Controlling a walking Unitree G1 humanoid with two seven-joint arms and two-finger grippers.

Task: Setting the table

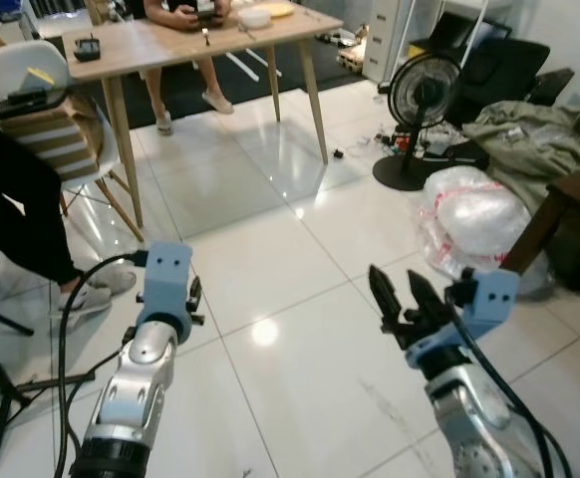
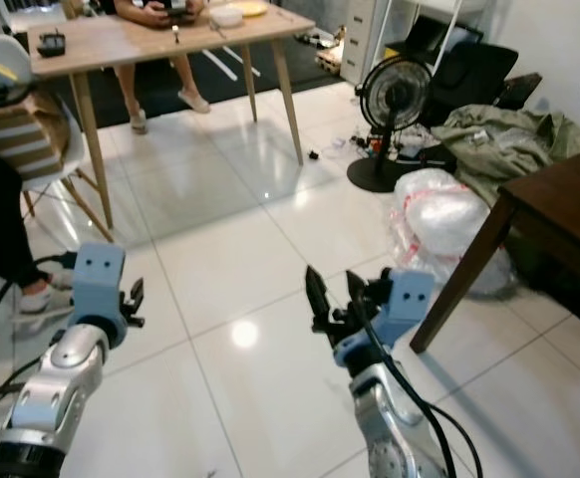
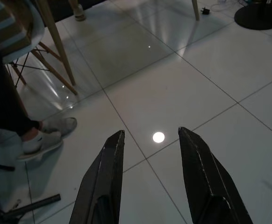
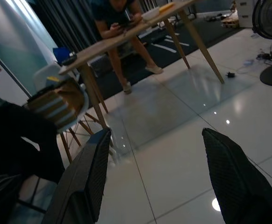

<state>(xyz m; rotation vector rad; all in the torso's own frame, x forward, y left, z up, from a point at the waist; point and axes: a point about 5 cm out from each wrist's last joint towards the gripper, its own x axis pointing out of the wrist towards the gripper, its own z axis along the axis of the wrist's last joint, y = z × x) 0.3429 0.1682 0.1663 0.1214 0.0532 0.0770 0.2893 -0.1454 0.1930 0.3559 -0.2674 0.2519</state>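
Observation:
A light wooden table (image 1: pixel 150 45) stands far ahead across the tiled floor. On it are a stack of white plates (image 1: pixel 255 17), a yellow dish (image 1: pixel 282 9), a utensil (image 1: pixel 205 37) and a small black object (image 1: pixel 88 48). A person (image 1: pixel 185 12) sits behind it holding a device. My left gripper (image 3: pixel 150 177) is open and empty over the floor. My right gripper (image 1: pixel 395 289) is raised at the lower right, also open and empty, and the right wrist view looks between its fingers (image 4: pixel 87 177) toward the table.
A white chair (image 1: pixel 31 70) with striped cloth stands at the left, beside another person's black-clad leg (image 1: pixel 21 219) and shoe (image 1: pixel 86 297). A floor fan (image 1: pixel 422 95), a plastic bag (image 1: pixel 474 214), a clothes pile (image 1: pixel 539 139) and a dark table (image 2: pixel 559 214) crowd the right. Cables trail at the lower left.

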